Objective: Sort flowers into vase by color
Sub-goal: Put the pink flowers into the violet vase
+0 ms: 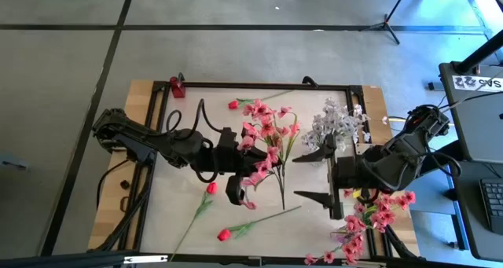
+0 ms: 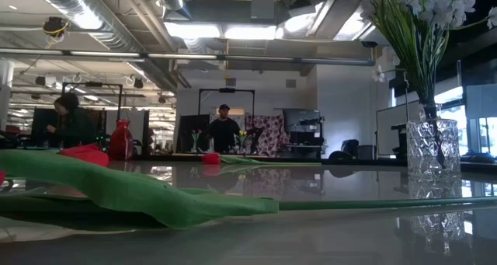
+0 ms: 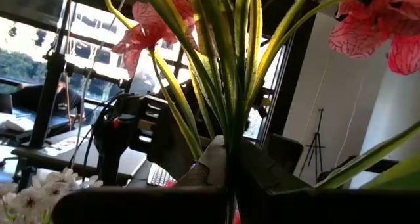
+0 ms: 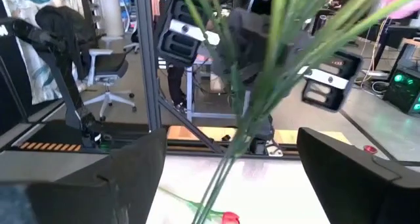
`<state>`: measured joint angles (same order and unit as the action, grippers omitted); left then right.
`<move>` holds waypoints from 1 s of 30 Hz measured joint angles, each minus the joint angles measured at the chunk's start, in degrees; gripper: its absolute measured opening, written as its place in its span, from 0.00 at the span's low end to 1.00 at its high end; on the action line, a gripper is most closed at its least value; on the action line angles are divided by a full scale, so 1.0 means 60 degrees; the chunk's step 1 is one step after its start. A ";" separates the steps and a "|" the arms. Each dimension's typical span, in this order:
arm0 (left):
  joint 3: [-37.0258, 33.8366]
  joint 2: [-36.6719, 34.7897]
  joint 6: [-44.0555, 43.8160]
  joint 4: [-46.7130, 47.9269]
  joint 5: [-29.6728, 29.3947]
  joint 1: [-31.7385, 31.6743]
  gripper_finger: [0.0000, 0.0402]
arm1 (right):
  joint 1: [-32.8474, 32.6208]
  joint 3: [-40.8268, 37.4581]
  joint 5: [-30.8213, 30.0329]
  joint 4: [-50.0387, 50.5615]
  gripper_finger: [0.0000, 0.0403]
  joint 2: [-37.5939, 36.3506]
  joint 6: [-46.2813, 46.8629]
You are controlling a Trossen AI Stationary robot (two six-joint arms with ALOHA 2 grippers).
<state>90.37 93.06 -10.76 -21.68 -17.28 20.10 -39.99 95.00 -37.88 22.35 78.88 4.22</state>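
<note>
My left gripper [image 1: 244, 172] [image 3: 230, 207] is shut on a spray of pink blossoms [image 1: 266, 138] at mid-table. My right gripper [image 1: 296, 177] [image 4: 226, 184] is open and points toward the table's left. Its two fingers stand just right of the spray's lower stem [image 1: 282, 191] [image 4: 230, 145] and touch nothing. White blossoms [image 1: 338, 126] stand in a clear cut-glass vase [image 2: 432, 152]. Red buds lie on their sides on the table: one near the far edge [image 1: 233, 104], one left of centre [image 1: 211, 188], one near the near edge [image 1: 224, 234]. My left gripper pinches the pink spray's bundled green stems [image 3: 226, 161] between its two fingers, coming level from the table's left and lying across the stems. The spray is lifted and roughly upright, with blossoms [image 3: 147, 30] above the fingers. Its long stem end hangs below, slanting toward the near edge.
More pink sprays [image 1: 369, 221] cluster at the table's right near corner, beside my right arm. A small red object [image 1: 177, 88] sits at the far left corner. A green leaf and stem [image 2: 155, 199] lie close before the low camera. People stand in the room beyond.
</note>
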 joint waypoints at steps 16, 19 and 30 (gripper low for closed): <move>0.0000 0.0266 0.0040 -0.0027 0.0126 0.0029 0.01 | 0.0025 -0.0001 -0.0229 -0.0466 0.83 0.0284 0.0400; 0.0000 0.0425 0.0472 -0.0314 0.0263 0.0075 0.01 | 0.0264 -0.0004 -0.0005 -0.0518 0.83 0.0503 0.0862; 0.0000 0.0557 0.0956 -0.0498 0.0481 0.0092 0.05 | 0.0688 -0.0007 0.0433 -0.1014 0.55 0.0791 0.1586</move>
<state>90.37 96.40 -5.02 -24.67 -14.39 20.65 -35.86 94.96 -35.28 16.27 83.63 13.74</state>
